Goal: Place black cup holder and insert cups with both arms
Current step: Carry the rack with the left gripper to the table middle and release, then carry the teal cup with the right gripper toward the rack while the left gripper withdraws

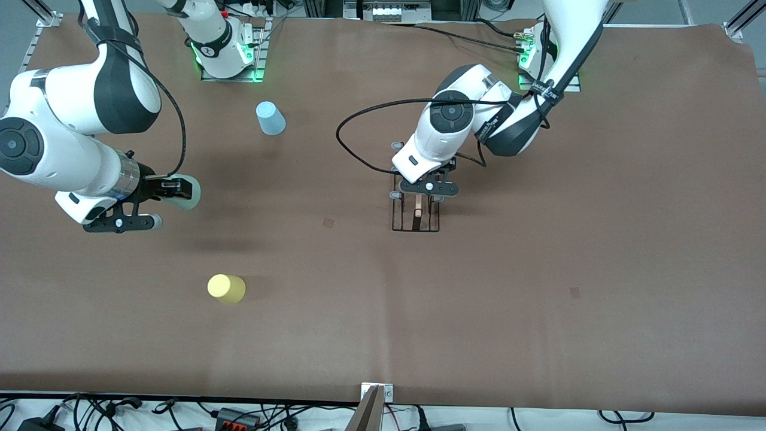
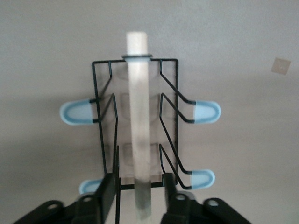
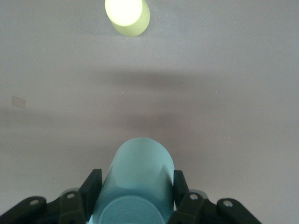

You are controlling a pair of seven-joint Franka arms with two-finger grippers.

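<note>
The black cup holder (image 1: 413, 228) stands on the brown table near the middle, its wooden rod (image 2: 138, 102) running between blue-tipped pegs (image 2: 206, 112). My left gripper (image 1: 426, 200) hangs over it, open, one finger (image 2: 108, 186) on each side of the rod with a gap to it. My right gripper (image 1: 176, 188) is shut on the pale green cup (image 1: 191, 195), held upright above the right arm's end of the table; the same cup (image 3: 138, 177) shows at the bottom middle of the right wrist view. A light blue cup (image 1: 270, 118) stands near the right arm's base. A yellow cup (image 1: 226, 288) stands nearer the front camera.
Two small tape marks (image 1: 328, 222) (image 1: 575, 291) lie on the brown cloth. A metal clamp (image 1: 377, 395) sits at the table's front edge, with cables below it. The yellow cup (image 3: 127, 14) shows ahead of the right gripper.
</note>
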